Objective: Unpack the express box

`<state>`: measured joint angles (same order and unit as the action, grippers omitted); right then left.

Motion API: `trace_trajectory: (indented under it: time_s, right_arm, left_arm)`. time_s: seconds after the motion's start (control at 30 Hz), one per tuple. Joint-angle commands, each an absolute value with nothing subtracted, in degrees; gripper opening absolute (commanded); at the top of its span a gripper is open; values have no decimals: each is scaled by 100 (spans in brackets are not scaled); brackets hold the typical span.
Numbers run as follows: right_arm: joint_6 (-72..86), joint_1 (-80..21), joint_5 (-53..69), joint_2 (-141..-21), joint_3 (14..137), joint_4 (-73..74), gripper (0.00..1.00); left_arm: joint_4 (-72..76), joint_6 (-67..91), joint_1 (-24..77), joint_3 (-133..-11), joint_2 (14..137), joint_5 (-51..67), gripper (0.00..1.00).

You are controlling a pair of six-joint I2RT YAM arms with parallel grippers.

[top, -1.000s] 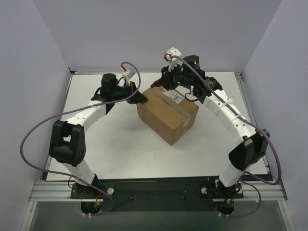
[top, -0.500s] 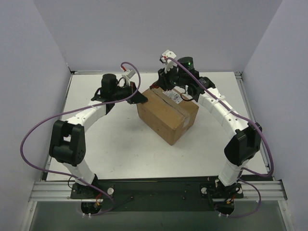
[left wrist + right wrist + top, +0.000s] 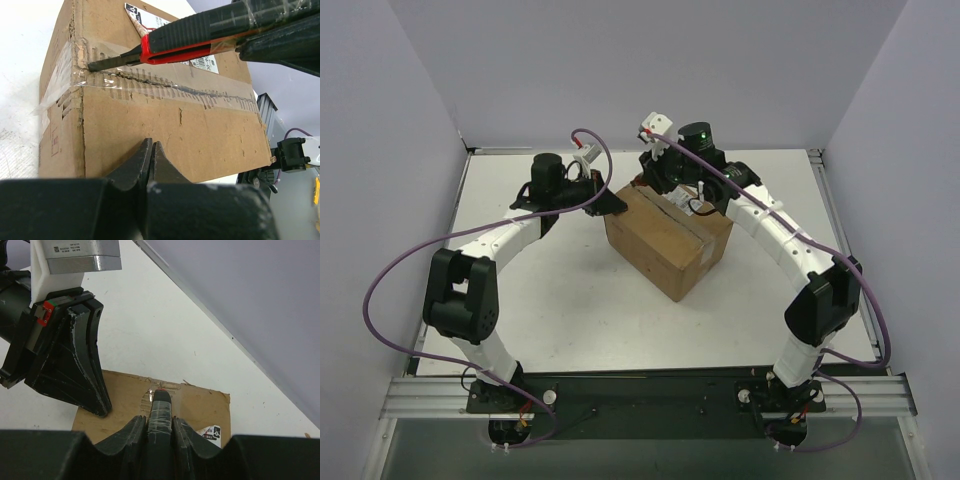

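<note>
1 cutter (image 3: 186, 38) clamped in right claw (image 3: 160, 426), tip on express box (image 3: 175, 125) seam; left claw (image 3: 151, 152) fully closed.

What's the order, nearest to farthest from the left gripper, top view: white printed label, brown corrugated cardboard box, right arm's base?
1. Brown corrugated cardboard box: its left corner lies at the left gripper.
2. White printed label: far right of the box top.
3. Right arm's base: near edge, right.

express box (image 3: 668, 238): frame centre, on table (image 3: 570, 300), standing cornerwise | left gripper (image 3: 617, 206): just beside box's upper-left face | right gripper (image 3: 161, 421): above box's upper corner | cutter (image 3: 165, 42): between right gripper's fingers, tip on top seam at box edge, beside label (image 3: 150, 15)
</note>
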<state>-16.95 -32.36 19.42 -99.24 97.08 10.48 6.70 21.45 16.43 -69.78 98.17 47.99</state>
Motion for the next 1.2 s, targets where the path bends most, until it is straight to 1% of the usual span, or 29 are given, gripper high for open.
trace_trajectory:
  time_s: [0.0,0.4,0.87,1.17]
  right_arm:
    - [-1872,-3287,1644,-9677,9958,1450,0]
    - [-1468,-3305,1134,-9616,10178,2047,0]
    - [-1415,-3384,826,-8983,9537,2461,0]
    - [-1336,-3393,686,-8684,9343,2689,0]
  left_arm:
    - [624,2109,1626,-6987,9949,4553,0]
    - [492,2101,1670,-7084,10011,4280,0]
    - [404,1995,1705,-7093,10011,4175,0]
    - [290,1881,1740,-7102,9967,4096,0]
